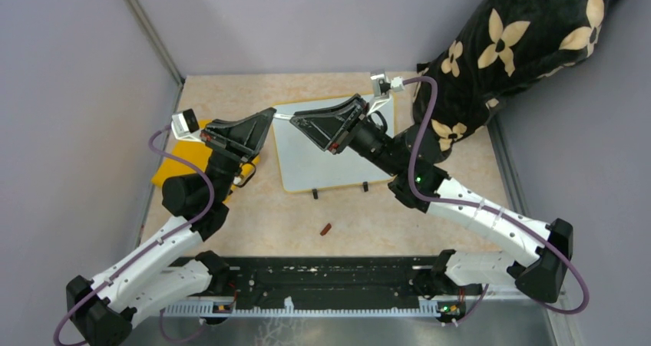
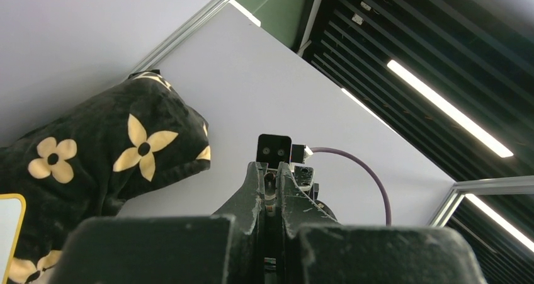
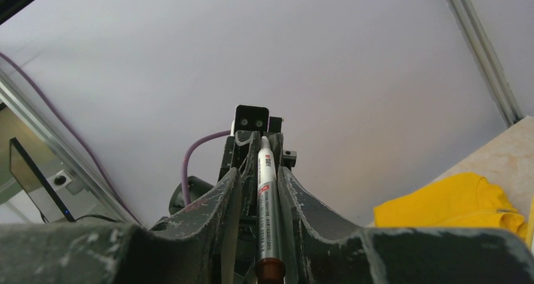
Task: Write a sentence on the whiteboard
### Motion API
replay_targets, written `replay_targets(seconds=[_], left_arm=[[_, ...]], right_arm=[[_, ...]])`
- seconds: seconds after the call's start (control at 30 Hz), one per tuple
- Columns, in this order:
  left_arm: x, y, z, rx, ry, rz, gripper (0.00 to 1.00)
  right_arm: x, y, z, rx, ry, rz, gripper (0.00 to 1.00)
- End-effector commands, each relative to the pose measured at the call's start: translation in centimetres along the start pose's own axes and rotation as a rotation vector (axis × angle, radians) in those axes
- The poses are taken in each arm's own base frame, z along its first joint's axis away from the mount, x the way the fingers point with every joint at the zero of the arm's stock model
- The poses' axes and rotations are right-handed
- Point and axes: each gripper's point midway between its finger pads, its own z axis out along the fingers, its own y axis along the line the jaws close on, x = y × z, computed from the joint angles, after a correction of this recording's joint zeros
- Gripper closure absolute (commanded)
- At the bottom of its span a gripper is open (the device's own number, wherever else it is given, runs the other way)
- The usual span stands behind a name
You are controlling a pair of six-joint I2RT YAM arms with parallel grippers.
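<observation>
The whiteboard [image 1: 322, 166] lies flat mid-table with its two black feet at the near edge. No handwriting shows on its visible part, and my right arm covers its far right. My two grippers meet tip to tip above its far left corner. A silver marker [image 3: 266, 208] with a reddish-brown end runs between them. My left gripper [image 1: 270, 114] is shut on the marker's far end [image 2: 271, 189]. My right gripper [image 1: 298, 120] stands slightly open, and the marker lies along its fingers [image 3: 296, 199] with a gap on one side.
A small reddish-brown cap [image 1: 325, 229] lies on the table in front of the board. A yellow cloth [image 1: 178, 166] lies at the left under my left arm. A black flowered bag [image 1: 507, 47] fills the back right corner. Walls close the left and back.
</observation>
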Motion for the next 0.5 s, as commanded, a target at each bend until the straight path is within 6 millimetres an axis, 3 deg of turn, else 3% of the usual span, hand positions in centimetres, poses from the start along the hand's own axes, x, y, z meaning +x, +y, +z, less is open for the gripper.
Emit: replay_targets(seconds=[0.0,0.47], left_arm=[[-0.48,-0.86,0.12,0.023,-0.013,0.006,1.0],[-0.55,-0.81,0.49,-0.013,0.008,0.083,1.0]], right_arm=[[-2.73,1.77,0.29,-0.049,-0.075,-0.01,0.72],[-2.77,0.94,-0.44,-0.006,0.003,-0.021,0.7]])
